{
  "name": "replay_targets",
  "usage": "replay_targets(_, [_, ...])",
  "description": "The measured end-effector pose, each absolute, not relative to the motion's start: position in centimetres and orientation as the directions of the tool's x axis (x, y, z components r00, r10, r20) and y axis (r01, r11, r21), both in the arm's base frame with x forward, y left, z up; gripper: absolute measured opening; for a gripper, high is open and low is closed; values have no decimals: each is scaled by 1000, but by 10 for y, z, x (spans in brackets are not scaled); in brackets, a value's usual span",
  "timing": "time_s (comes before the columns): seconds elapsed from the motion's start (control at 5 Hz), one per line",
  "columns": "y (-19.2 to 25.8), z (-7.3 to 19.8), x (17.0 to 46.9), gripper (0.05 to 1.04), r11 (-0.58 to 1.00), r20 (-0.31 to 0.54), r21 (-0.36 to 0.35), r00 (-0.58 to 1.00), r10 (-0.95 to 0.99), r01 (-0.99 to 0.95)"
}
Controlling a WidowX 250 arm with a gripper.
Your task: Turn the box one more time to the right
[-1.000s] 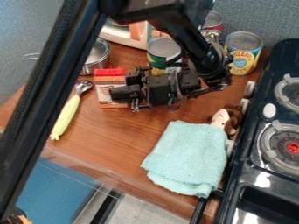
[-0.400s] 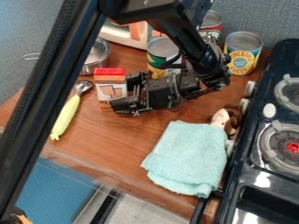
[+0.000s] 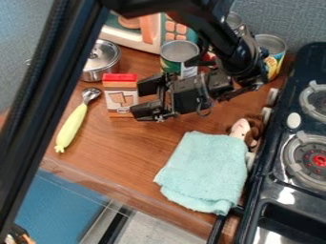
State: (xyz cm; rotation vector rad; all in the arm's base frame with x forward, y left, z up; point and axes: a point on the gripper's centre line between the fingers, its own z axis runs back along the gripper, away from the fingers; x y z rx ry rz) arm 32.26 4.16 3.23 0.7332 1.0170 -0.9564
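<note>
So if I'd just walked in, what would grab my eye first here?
Probably the big black robot arm coming in from the top, its open gripper beside the small red-topped box. Next, likely the pale blue-green cloth lying on the wooden tabletop, towards the front. Along the right edge, the dark toy stove stands out, with a bright red burner centre.

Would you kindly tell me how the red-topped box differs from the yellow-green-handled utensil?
The box stands upright, while the utensil lies flat. The box is short and blocky; the utensil is long and slender. The box has a red top, whereas the utensil has a shiny metal head. Both are on the brown work surface.
</note>
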Motion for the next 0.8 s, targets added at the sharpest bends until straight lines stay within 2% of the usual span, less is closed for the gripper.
replay_targets(0.2, [25, 52, 326, 1000, 430, -872, 70, 264, -411, 900])
replay_targets(0.4, [7, 91, 332, 1000, 496, -701, 63, 392, -596, 866])
replay_targets(0.6, [10, 120, 334, 1000, 621, -504, 28, 547, -668, 784])
replay_targets(0.8, [16, 143, 332, 1000, 728, -251, -9, 703, -665, 686])
